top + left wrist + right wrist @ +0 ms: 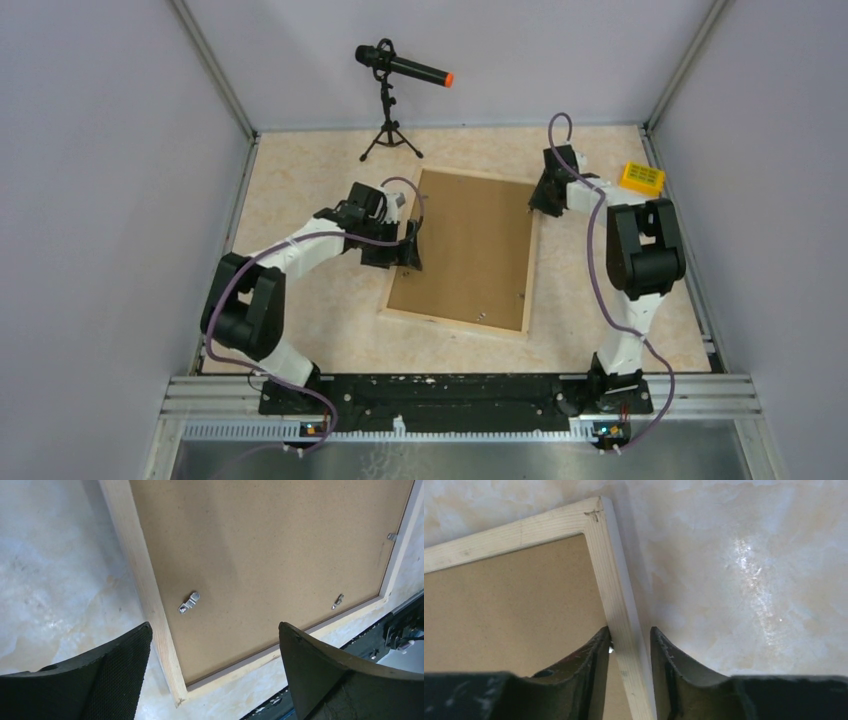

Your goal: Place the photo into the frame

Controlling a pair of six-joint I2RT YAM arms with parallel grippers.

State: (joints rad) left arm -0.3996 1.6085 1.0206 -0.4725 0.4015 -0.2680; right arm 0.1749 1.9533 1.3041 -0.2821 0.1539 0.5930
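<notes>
The pale wood frame (458, 325) lies face down on the table with a plain brown backing board (470, 245) seated in it. The photo is hidden. My left gripper (408, 250) is open and empty above the frame's left rail (150, 595), near its front corner, in the left wrist view (215, 625). My right gripper (540, 200) straddles the right rail (616, 605) near the far corner. Its jaws (630, 629) stand narrowly apart; one fingertip touches the inner edge and a small gap shows at the outer side.
Small metal clips (189, 602) (338, 600) sit on the backing board near the rails. A microphone on a tripod (400, 68) stands at the back. A yellow block (643, 178) lies at the right wall. Grey walls enclose the table.
</notes>
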